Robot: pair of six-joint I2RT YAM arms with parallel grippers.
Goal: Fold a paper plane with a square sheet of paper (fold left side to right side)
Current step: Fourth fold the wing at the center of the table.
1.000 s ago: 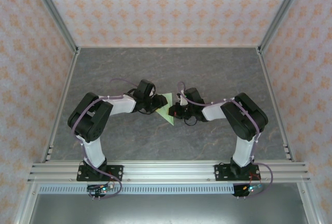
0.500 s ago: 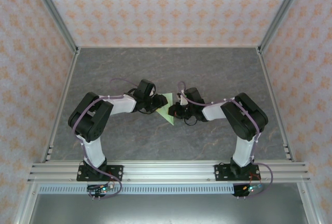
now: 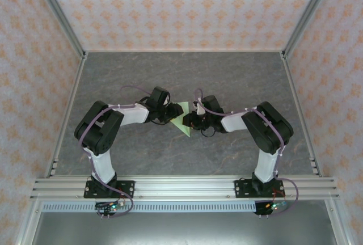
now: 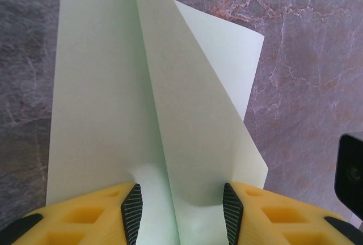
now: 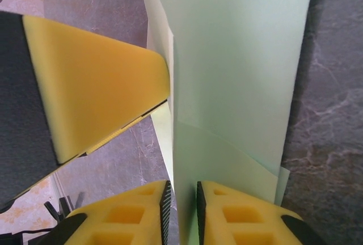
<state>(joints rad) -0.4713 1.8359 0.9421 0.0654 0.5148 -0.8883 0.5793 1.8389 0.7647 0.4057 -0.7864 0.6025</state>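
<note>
Grey marbled bench (image 3: 227, 75), centre: paper (image 3: 182, 122), pale green, part-folded, one flap raised, lying between the arms. Right claw (image 5: 182, 199): clenched a second ago, now slackened, jaws narrowly parted about the fold. Left claw (image 4: 180, 199): unchanged, jaws spread astride the flap, grasping nothing. Judgement: crease probably pressed, release beginning.

From above and behind we look down; our wrist cameras, facing inward, share the paper (image 4: 102, 97) close up.
</note>
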